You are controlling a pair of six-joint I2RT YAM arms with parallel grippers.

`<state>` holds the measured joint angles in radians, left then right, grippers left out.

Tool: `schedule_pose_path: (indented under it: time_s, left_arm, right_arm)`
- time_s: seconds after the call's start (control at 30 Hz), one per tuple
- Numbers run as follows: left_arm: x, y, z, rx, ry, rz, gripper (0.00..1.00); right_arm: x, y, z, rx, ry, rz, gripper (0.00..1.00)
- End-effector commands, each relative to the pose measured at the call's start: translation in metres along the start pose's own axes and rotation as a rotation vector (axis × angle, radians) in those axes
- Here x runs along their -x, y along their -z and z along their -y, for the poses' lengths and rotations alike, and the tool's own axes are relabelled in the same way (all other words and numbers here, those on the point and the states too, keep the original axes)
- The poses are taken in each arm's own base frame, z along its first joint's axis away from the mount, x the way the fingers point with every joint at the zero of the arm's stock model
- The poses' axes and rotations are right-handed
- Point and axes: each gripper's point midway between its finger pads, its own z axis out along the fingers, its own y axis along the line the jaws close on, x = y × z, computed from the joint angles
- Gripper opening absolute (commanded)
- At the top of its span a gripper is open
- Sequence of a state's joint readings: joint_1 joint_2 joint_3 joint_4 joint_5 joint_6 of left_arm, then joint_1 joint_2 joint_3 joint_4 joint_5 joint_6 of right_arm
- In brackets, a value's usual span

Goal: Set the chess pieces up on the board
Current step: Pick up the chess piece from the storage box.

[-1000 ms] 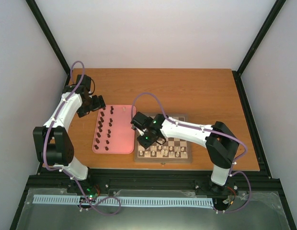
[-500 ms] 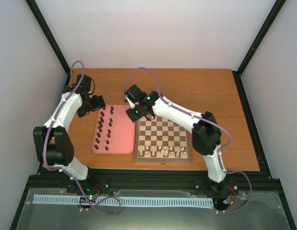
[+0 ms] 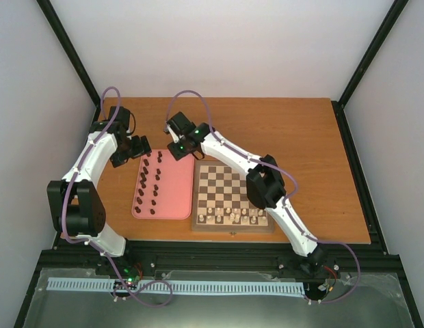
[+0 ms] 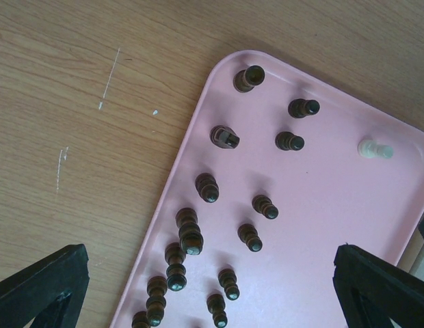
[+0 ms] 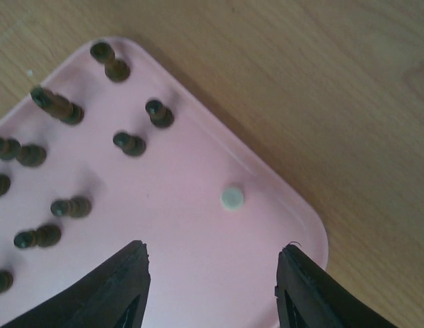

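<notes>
**A:** What did the chess pieces look like from where you stood?

**B:** Tiny turned pegs with knobbed heads. The dark chess pieces [image 4: 189, 232] were a glossy brown and lay scattered over the left half of a pink tray [image 3: 172, 198]. One cream piece [image 5: 232, 197] sat alone near the tray's far right corner. Seen from straight above, it showed only a round, pale top.

**A:** And the rest of the pale ones?

**B:** The other cream pieces [image 3: 232, 217] were lined up along the near rows of the board [image 3: 232, 179]. It was a small wooden square with dark and cream checks and a brown rim. Its far squares were bare.

**A:** Where was the board?

**B:** Just beside the tray, on its right. Both lay flat on the counter [image 3: 280, 130], an orange-brown wood grain with a few pale scratches.

**A:** The tray itself?

**B:** Smooth, matte, with rounded corners and a low raised lip.

**A:** And the arms?

**B:** The right tool [image 5: 213, 256] hung over the tray's far right corner, fingers half open and nothing between them, the cream piece just beyond their tips. The left tool [image 4: 210, 253] hovered over the tray's far left end, spread wide and gripping nothing.
</notes>
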<state>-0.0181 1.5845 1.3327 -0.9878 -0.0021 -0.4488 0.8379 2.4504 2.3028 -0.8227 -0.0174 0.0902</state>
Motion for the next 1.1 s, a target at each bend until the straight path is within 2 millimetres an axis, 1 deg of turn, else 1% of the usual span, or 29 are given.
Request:
schedule_pose_path:
  time_s: [0.0,0.1,0.27,0.47,0.53,0.8,0.9,1.07]
  left_arm:
    - [0.005,0.011,0.005,-0.025,0.001,0.029,1.00]
    - [0.004,0.010,0.005,-0.022,0.004,0.028,1.00]
    - [0.005,0.011,0.004,-0.020,0.006,0.037,1.00]
    - [0.005,0.009,0.003,-0.017,0.006,0.031,1.00]
    - [0.004,0.008,0.003,-0.015,0.006,0.027,1.00]
    - [0.003,0.003,0.002,-0.010,0.006,0.018,1.00]
    - [0.002,0.002,0.002,-0.008,0.006,0.014,1.00]
    - [0.003,0.001,0.003,-0.007,0.006,0.011,1.00]
  right_arm:
    - [0.011,-0.020,0.004,0.000,-0.010,0.039,0.51]
    - [0.007,-0.033,0.007,-0.001,-0.023,0.031,0.46]
    - [0.000,-0.049,0.013,-0.010,-0.047,0.019,0.45]
    - [0.003,-0.057,0.020,-0.017,-0.056,0.038,0.44]
    - [0.004,-0.060,0.022,-0.014,-0.062,0.040,0.42]
    - [0.005,-0.070,0.018,0.026,-0.072,0.049,0.39]
    - [0.006,-0.072,0.018,0.025,-0.077,0.054,0.37]
    - [0.006,-0.073,0.019,0.029,-0.083,0.052,0.27]
